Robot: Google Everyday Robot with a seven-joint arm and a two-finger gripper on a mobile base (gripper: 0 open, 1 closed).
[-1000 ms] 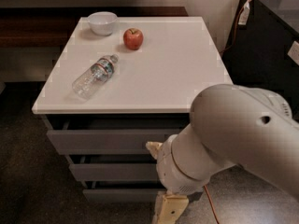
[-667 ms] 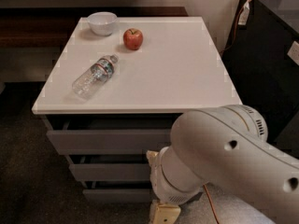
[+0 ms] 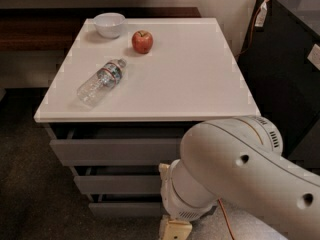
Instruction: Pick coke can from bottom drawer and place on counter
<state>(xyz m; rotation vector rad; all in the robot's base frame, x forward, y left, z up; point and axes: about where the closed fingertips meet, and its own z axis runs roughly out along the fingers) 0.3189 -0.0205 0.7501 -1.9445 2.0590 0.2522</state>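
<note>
Although the arm (image 3: 240,174) reaches down in front of the cabinet, nothing shows that the task proper has begun. No coke can is to be seen anywhere: not on the counter (image 3: 190,79), not at the gripper, and not in any drawer opening. By my reading it lies inside the bottom drawer (image 3: 125,209), out of sight.

That drawer's grey front appears flush and closed, though its right end is hidden behind the arm's thick wrist. The two taller drawers (image 3: 115,151) above it look shut as well.

The gripper (image 3: 175,230) hangs at the very bottom edge of the view, just right of the bottom drawer's visible front and level with it or a little lower. Only its pale upper part shows, but it is released, not clenched. Nothing red shows at it.

On the counter a clear water bottle (image 3: 100,81) lies on its side near the left front. A red apple (image 3: 142,41) stands further back, with a white bowl (image 3: 109,24) near the back left corner. The right half is bare white top.

Judging from this, every step is left: pulling the bottom drawer open, reaching in, gripping the can, lifting it and setting it on the counter.
</note>
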